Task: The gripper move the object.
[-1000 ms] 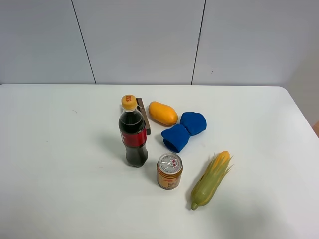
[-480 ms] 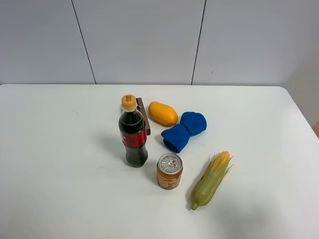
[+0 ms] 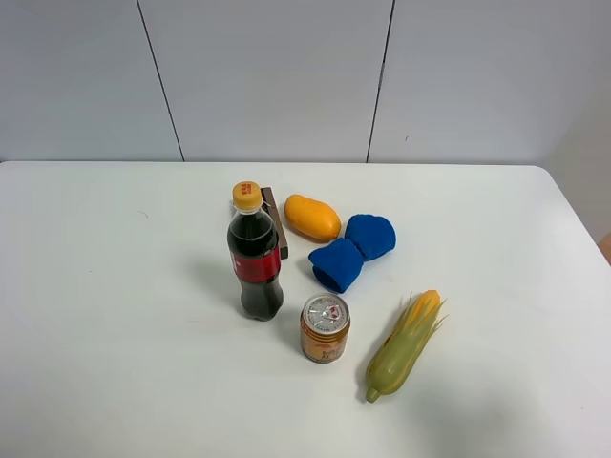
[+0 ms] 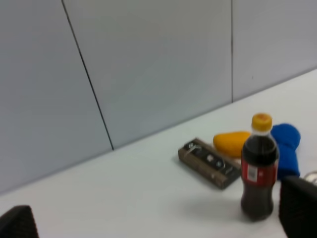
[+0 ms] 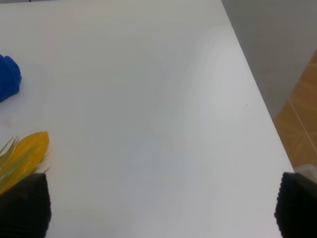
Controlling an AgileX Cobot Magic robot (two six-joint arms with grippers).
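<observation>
Nearest the camera in the high view, the corn cob [image 3: 405, 345] lies on the white surface [image 3: 115, 334], with the drink can [image 3: 326, 327] just beside it and the cola bottle [image 3: 255, 254] standing upright a little further back. Behind those sits the blue object [image 3: 352, 251], two lobes and a pinched waist, its far lobe close to or touching the mango [image 3: 312, 217]; a brown box [image 3: 275, 221] lies behind the bottle. Neither arm appears in this view.

Each wrist view shows only dark fingertip ends at the frame corners, widely separated with nothing between them. So the left end effector [image 4: 158, 220] reads as spread and empty, and the right end effector [image 5: 161, 206] likewise. The right one looks over the corn tip and one blue lobe, so it seems the nearer candidate; the task appears not yet started.

Crowding is the main risk. A descent on the object could nudge the mango or clip the can, and a reach from the left could topple the bottle. Soft fabric may also bunch or slip if only one lobe is pinched.
</observation>
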